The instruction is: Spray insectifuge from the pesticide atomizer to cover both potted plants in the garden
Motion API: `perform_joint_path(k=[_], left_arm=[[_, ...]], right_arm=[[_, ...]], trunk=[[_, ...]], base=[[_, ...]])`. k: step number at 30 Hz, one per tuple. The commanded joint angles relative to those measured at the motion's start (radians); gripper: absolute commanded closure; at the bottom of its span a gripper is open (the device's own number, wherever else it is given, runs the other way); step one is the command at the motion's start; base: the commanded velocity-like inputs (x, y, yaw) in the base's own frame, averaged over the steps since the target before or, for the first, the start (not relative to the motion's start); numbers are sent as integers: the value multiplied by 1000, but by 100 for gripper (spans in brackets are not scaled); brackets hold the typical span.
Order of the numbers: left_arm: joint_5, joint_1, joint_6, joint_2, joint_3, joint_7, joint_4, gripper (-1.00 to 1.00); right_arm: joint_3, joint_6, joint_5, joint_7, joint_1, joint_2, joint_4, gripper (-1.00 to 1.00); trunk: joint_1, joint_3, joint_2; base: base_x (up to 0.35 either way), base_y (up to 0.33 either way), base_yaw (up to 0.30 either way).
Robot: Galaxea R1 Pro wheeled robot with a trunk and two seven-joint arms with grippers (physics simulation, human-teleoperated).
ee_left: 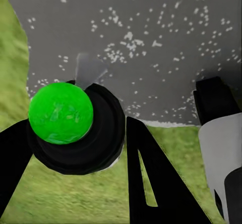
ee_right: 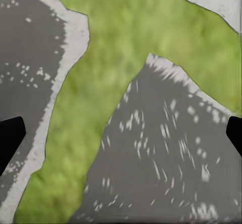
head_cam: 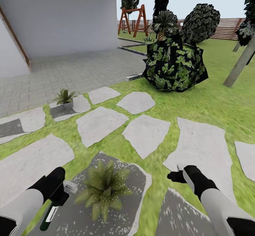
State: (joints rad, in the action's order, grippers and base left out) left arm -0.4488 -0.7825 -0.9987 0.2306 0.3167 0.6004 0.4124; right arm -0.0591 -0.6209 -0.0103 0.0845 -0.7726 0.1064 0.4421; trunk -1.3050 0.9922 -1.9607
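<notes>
My left gripper [head_cam: 59, 193] is shut on the pesticide atomizer [head_cam: 49, 216], a dark green bottle whose white nozzle [head_cam: 70, 186] faces the near potted plant [head_cam: 104, 189]. That plant stands just right of the gripper; white specks dot its leaves and the darkened slab [head_cam: 134, 179] under it. In the left wrist view the atomizer's bright green end [ee_left: 60, 112] sits between the black fingers [ee_left: 146, 178], over the speckled slab. The second potted plant [head_cam: 64, 98] stands on a farther slab to the left. My right gripper [head_cam: 178, 174] hovers open over grass and another speckled slab [ee_right: 161, 158].
Pale stone slabs [head_cam: 101, 122] cross the lawn ahead. A big dark leafy bush [head_cam: 175, 64] stands at the middle back, with a leaning tree trunk [head_cam: 241, 64] to its right. A grey paved patio [head_cam: 71, 69] and house wall lie left. A swing frame [head_cam: 132, 16] and a wooden fence [head_cam: 226, 29] are far back.
</notes>
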Motion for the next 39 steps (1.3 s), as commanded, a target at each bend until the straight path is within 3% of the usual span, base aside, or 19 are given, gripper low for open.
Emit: perform_joint_path(k=[1,12,26,31,39], left_arm=[[-10,0,-2,1,4,10,2,100],[-9,2,-2,-3,4,7,-2,100],[-10,4,-2,2,7,4,-3,100],[-14,73,-2,1,15,1,-2,100],[-13,90,-2,-2,6,4,-1,100]], right_arm=[[-4,-5,-1,3,-1,-1,1,-100],[-4,-5,0,3,-1,1,1,-100],[-3,-5,0,3,-1,0,1,-100],[-2,-5,1,3,-1,-1,1,-100],[-1,-5,1,3,-1,-1,1,-100]], trunk=[[0,1,0],[0,1,0],[0,1,0],[0,1,0],[0,1,0]], base=[[0,61,-293],[-15,-14,-132],[-236,-186,0],[-50,-9,0],[-2,66,-1]])
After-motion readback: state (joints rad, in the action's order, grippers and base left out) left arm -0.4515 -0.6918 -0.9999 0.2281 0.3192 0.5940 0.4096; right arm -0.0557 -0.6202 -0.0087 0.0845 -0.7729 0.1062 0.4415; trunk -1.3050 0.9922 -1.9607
